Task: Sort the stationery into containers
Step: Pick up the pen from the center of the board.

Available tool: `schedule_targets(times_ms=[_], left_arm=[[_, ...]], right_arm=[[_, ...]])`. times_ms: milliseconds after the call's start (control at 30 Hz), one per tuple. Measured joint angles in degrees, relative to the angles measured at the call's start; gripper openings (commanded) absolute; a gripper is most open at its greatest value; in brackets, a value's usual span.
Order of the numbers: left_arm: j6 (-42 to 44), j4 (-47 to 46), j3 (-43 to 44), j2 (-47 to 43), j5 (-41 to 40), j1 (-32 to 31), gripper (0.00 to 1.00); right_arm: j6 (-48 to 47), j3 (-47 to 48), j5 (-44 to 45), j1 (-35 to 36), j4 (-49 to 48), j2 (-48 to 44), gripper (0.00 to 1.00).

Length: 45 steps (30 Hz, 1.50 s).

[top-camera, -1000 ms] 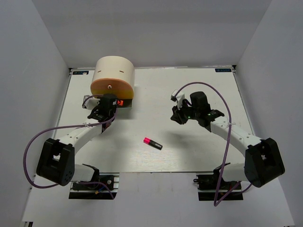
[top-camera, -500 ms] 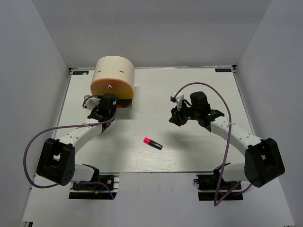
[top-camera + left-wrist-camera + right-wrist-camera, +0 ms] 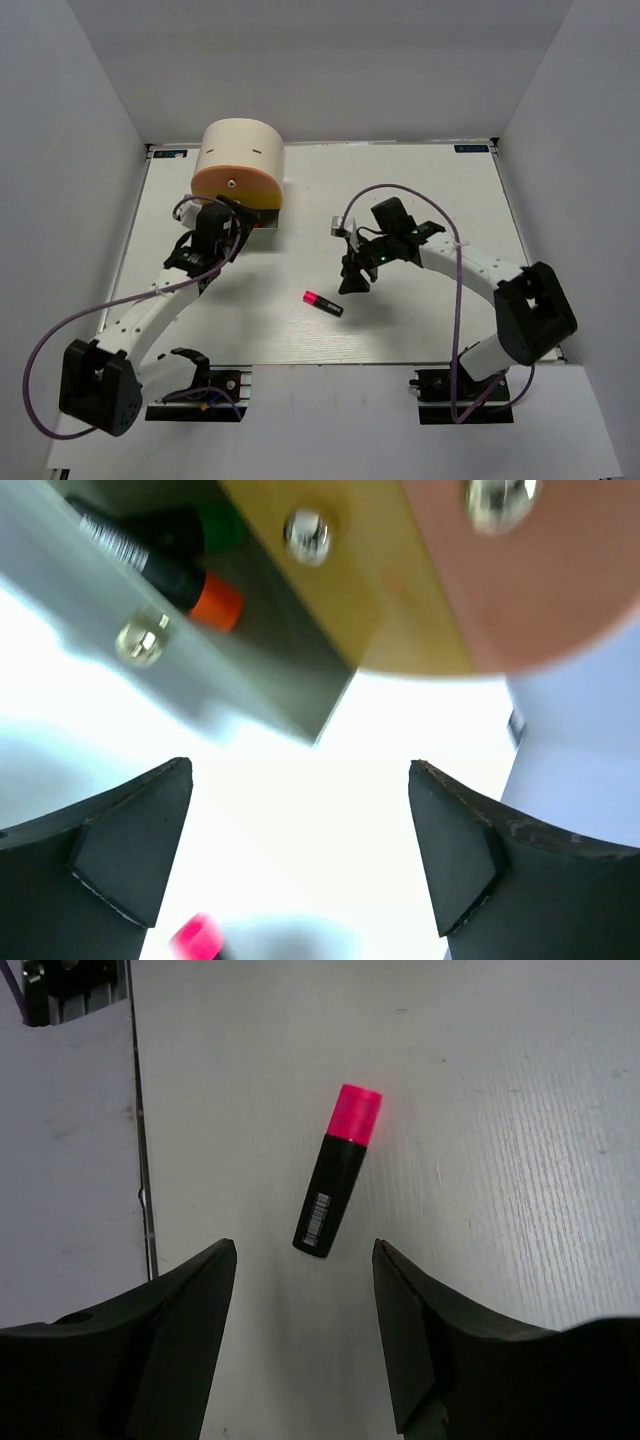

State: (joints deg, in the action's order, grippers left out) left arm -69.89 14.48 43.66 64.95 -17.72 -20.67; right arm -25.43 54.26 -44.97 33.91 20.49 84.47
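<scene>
The cream drum container (image 3: 238, 158) stands at the back left, its lowest drawer (image 3: 250, 670) pulled out. In that drawer lie an orange-capped highlighter (image 3: 200, 592) and a green-capped one (image 3: 215, 525). My left gripper (image 3: 226, 217) hovers just in front of the drawer, open and empty (image 3: 300, 772). The pink-capped highlighter (image 3: 322, 303) lies alone on the table's middle. My right gripper (image 3: 350, 284) hangs open just to its right. In the right wrist view the highlighter (image 3: 335, 1175) lies just beyond the open fingertips (image 3: 304, 1250), not touched.
Orange and yellow drawer fronts with round metal knobs (image 3: 306, 535) sit above the open drawer. White walls enclose the table (image 3: 430, 190) on three sides. Purple cables loop from both arms.
My left gripper opened, leaving the orange-capped highlighter in the drawer, and drew back slightly. My right arm swung left and down toward the pink highlighter, opening wider.
</scene>
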Motion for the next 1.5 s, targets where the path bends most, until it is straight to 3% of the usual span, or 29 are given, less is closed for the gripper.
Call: schedule_targets(times_ms=[200,433,833,1000,1167,1367,1500], left_arm=[[5.2,8.1,-7.1,-9.6,5.1,0.0,1.00],[5.4,18.6,-16.2,-18.0,7.3,0.0,1.00],[3.0,28.0,-18.8,-28.7,7.4,0.0,1.00],[2.8,29.0,-19.1,-28.7,7.4,0.0,1.00],[2.8,29.1,-19.3,-28.7,7.3,0.0,1.00],[2.8,29.1,-19.8,-28.7,7.3,0.0,1.00],[2.8,29.1,-19.8,-29.0,7.3,0.0,1.00]], right_arm=[[1.3,4.3,7.6,5.3,1.4,6.4,0.68],[4.0,4.6,20.0,10.7,-1.5,10.3,0.73],[7.3,6.1,31.1,18.7,-4.9,15.5,0.76],[8.0,5.8,35.9,20.5,-6.8,16.3,0.63],[7.4,4.0,40.7,21.7,-9.0,16.3,0.37],[6.4,3.3,42.0,22.1,-10.0,15.8,0.13],[4.7,3.3,41.8,22.0,-9.7,15.7,0.09]])
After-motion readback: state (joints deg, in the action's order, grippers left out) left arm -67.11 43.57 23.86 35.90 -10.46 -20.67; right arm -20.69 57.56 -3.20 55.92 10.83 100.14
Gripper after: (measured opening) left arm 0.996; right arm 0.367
